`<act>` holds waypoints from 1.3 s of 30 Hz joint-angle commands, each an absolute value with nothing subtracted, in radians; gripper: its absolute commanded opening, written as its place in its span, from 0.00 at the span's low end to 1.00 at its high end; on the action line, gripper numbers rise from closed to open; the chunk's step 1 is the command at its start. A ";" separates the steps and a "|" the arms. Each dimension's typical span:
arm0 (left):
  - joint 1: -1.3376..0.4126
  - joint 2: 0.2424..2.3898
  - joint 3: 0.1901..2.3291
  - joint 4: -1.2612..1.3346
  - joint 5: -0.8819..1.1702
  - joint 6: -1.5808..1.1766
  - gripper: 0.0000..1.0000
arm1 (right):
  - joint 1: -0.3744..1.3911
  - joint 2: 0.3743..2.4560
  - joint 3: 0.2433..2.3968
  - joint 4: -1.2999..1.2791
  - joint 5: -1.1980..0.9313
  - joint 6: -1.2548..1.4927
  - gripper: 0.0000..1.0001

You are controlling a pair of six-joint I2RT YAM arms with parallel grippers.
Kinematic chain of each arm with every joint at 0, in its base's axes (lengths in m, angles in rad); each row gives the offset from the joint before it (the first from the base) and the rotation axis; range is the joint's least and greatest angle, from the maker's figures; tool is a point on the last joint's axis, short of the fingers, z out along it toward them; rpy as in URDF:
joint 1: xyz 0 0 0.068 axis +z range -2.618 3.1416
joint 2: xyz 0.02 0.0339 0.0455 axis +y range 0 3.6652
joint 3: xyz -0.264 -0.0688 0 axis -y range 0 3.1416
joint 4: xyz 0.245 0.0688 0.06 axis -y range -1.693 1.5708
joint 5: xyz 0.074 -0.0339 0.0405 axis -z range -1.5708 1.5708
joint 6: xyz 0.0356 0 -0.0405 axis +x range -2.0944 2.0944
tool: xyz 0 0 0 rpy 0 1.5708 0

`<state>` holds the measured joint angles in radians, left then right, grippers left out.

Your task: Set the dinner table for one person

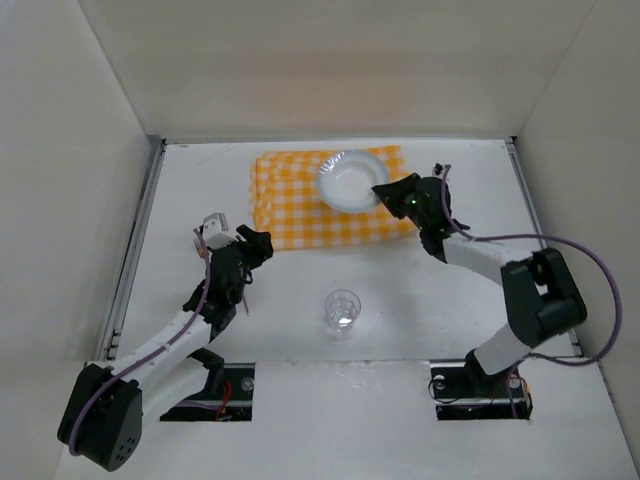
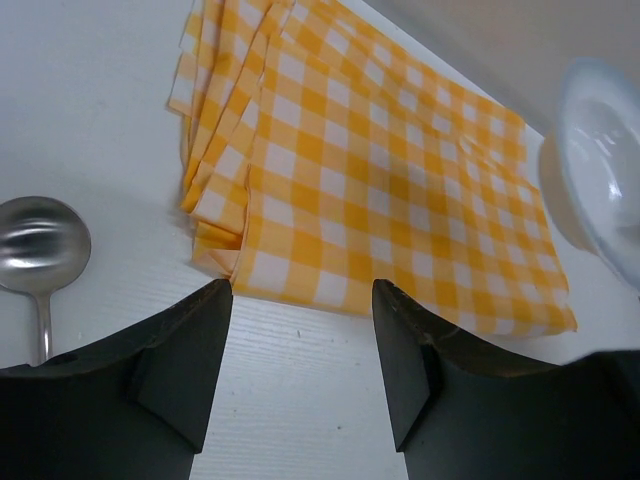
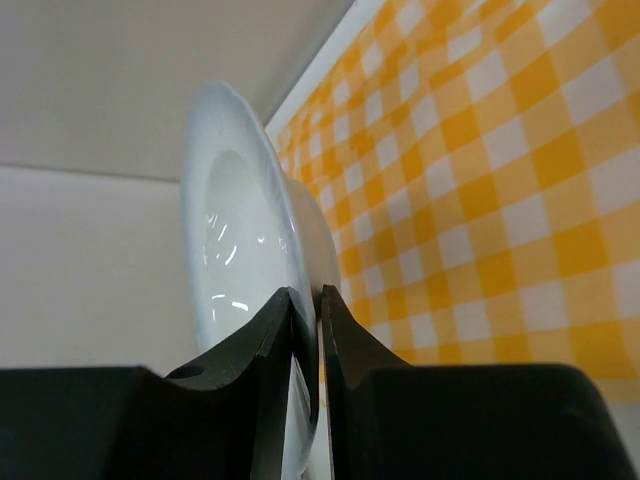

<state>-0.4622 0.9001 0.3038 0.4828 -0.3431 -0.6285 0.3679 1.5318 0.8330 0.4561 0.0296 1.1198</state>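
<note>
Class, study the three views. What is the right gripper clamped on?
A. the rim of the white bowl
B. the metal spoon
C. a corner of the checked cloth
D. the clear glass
A: in the right wrist view, the right gripper has its two fingers pinched on either side of the rim of the white bowl.

From my remote screens I see a yellow-and-white checked cloth point(image 1: 300, 215) against the matte white dinner table point(image 1: 300, 290), a glossy white bowl point(image 1: 350, 180), a clear glass point(image 1: 342, 312), a silver spoon point(image 2: 40, 245) — and a black left gripper point(image 2: 300, 300) and right gripper point(image 3: 305, 300), with purple cables point(image 1: 500, 238).
</note>
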 commanded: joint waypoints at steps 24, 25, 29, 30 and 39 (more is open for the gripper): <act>-0.441 0.934 0.291 0.572 -0.345 -0.626 0.57 | 0.432 1.944 1.072 0.566 0.029 1.149 0.47; -0.441 0.931 0.291 0.572 -0.345 -0.626 0.57 | 0.436 1.924 1.057 0.563 0.047 1.131 0.58; -0.438 0.917 0.290 0.565 -0.353 -0.627 0.57 | 0.453 1.824 1.014 0.479 0.101 1.037 0.78; -0.436 0.913 0.288 0.561 -0.354 -0.629 0.57 | 0.455 1.801 1.003 0.453 0.113 1.017 0.79; -0.438 0.910 0.295 0.543 -0.354 -0.632 0.57 | 0.525 1.432 0.758 0.269 0.236 0.758 0.78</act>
